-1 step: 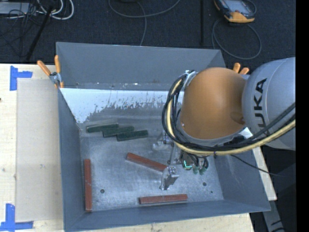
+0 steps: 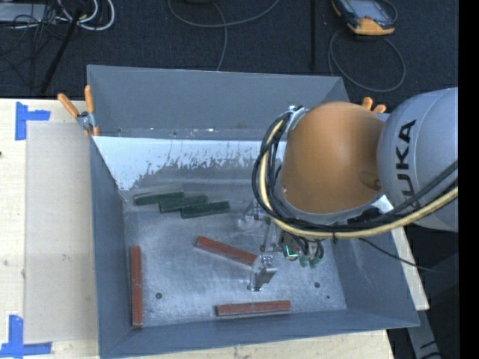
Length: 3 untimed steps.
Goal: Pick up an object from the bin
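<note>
You are looking at a pick that is only getting started. The pincer (image 2: 260,273) is hanging low inside the bin (image 2: 224,111), right at the end of a tilted brown bar (image 2: 223,250), which is lying flat on the bin floor and running away from the pincer up and to the left. I am judging this bar to be the likeliest thing to be picked, since nothing else is lying as close. I cannot tell whether the pincer is open or closed, nor whether it is touching the bar. The bar is not looking raised at all, so the grasp and the lift are both remaining for you to do.

Counting what you are working with:

- **Brown bars:** there are three. Besides the tilted one, a second brown bar (image 2: 252,307) is lying just below the pincer, near the bin's front wall. A third brown bar (image 2: 135,286) is lying well off to the left, along the left wall.
- **Dark green bars (image 2: 183,203):** I am making out three, bunched together up and to the left of the pincer, well apart from it. They are overlapping, so the count is uncertain.
</note>
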Available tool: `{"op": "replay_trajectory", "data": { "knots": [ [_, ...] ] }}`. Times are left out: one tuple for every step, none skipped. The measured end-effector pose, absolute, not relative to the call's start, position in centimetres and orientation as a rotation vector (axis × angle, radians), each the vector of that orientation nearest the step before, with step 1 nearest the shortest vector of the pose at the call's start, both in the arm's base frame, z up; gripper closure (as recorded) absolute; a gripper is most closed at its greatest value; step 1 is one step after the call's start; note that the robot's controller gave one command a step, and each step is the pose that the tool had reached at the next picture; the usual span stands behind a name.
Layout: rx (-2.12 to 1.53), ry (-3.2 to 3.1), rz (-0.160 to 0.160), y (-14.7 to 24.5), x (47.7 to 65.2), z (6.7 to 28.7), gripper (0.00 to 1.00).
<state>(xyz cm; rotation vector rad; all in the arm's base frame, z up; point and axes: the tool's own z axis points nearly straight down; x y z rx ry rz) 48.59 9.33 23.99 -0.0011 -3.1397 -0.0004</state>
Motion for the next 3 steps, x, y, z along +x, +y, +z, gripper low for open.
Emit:
{"op": "replay_trajectory", "data": {
  "knots": [
    [-0.006, -3.150, -0.003, 9.3, 50.9, 19.8, 0.00],
    [0.010, -3.144, -0.001, 6.8, 50.2, 12.9, 0.00],
    [-0.117, -3.134, 0.000, 7.6, 54.1, 10.7, 0.00]
  ]
}}
